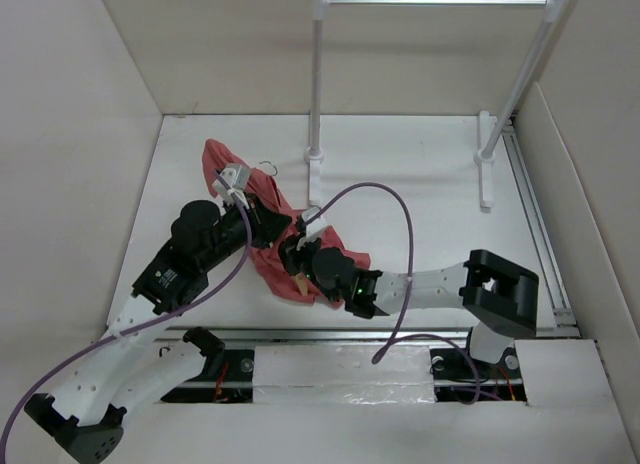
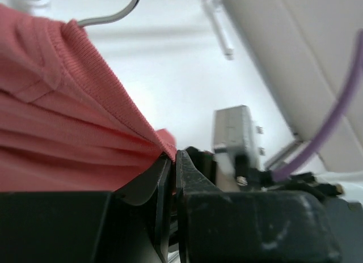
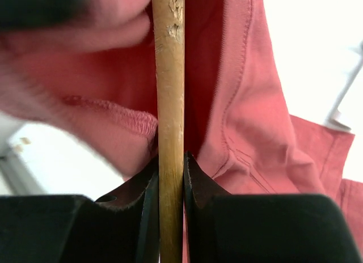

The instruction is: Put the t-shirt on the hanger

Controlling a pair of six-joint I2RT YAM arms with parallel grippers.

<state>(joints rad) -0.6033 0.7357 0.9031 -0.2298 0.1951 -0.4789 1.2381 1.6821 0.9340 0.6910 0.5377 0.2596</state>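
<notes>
At centre left overhead, the t-shirt [image 1: 272, 274] bunches on the white counter [image 1: 420, 184], rack [image 1: 435, 1] upper right. Only wrist views show grips: left pincer [image 2: 173, 161] pinching its ribbed edge, right pincer [image 3: 170, 166] clamping the hanger [image 3: 169, 104].

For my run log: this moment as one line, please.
left end effector: shut on t-shirt | right end effector: shut on hanger

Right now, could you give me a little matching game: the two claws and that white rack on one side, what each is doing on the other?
Column one:
1 left gripper
2 right gripper
3 white rack

Column two:
A stands at the back, nothing hung on it
B clamps the wooden hanger
C pinches the t-shirt by its edge

Pairs: 1-C, 2-B, 3-A
</notes>
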